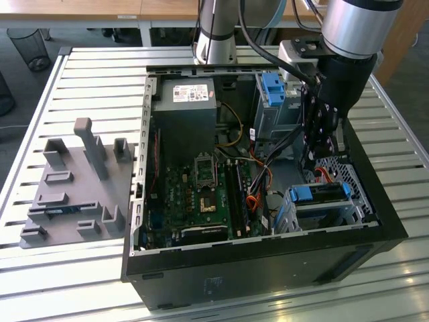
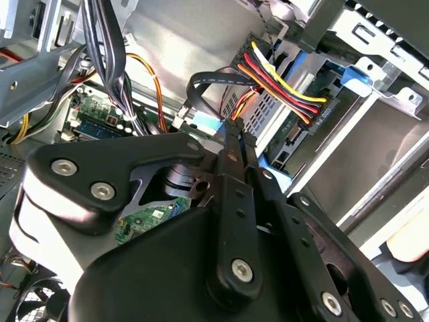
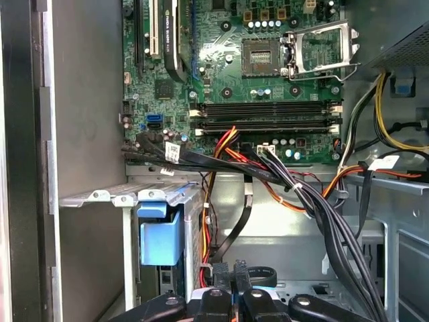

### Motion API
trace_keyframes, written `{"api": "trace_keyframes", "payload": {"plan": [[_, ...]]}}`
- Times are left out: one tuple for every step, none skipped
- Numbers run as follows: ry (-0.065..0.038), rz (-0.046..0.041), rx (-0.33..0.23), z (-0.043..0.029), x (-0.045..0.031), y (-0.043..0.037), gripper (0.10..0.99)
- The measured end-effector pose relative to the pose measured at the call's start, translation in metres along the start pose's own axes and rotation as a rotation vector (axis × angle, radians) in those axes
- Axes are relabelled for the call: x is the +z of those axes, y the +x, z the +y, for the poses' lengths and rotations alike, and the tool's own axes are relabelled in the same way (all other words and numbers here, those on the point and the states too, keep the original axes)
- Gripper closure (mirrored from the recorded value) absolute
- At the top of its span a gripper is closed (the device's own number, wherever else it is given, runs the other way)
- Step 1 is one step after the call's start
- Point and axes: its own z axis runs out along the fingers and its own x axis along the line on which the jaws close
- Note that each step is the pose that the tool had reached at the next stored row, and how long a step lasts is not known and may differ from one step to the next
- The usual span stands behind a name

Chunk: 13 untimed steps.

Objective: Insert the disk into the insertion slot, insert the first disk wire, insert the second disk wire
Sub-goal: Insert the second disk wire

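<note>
Disk just below pincer

Place: a robot lab or workshop.
Table: a metal table with long slots.
Computer: an open computer case.
Behind: wooden desks, a bin.

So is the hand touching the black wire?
Touching. In the second wrist view the hand is shut on the end of the flat black wire, with no gap between them.

One disk, one insertion slot, one grey fixture plate.
</note>
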Motion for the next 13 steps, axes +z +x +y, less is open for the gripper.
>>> {"api": "trace_keyframes", "payload": {"plan": [[0.0, 0.0001, 0.0, 0.0, 0.0, 0.0, 0.945], [0.0, 0.0001, 0.0, 0.0, 0.0, 0.0001, 0.945], [0.0, 0.0003, 0.0, 0.0, -0.0001, 0.0003, 0.945], [0.0, 0.0003, 0.0, 0.0, -0.0003, 0.0004, 0.945], [0.0, 0.0002, 0.0, 0.0, -0.0006, 0.0005, 0.945], [0.0, 0.0002, 0.0, 0.0, -0.0013, 0.0005, 0.945], [0.0, 0.0002, 0.0, 0.0, -0.002, 0.0006, 0.945], [0.0, 0.0001, 0.0, -0.0001, -0.0028, 0.0006, 0.945], [-0.001, 0.0, 0.0, -0.0001, -0.0033, 0.0008, 0.945], [-0.001, -0.0001, 0.0, -0.0001, -0.0035, 0.0012, 0.945], [-0.001, -0.0002, 0.0, -0.0002, -0.0034, 0.002, 0.945], [-0.001, -0.0004, 0.0, -0.0002, -0.0034, 0.0035, 0.945], [-0.001, -0.0009, 0.0, -0.0003, -0.0033, 0.0057, 0.945]]}}
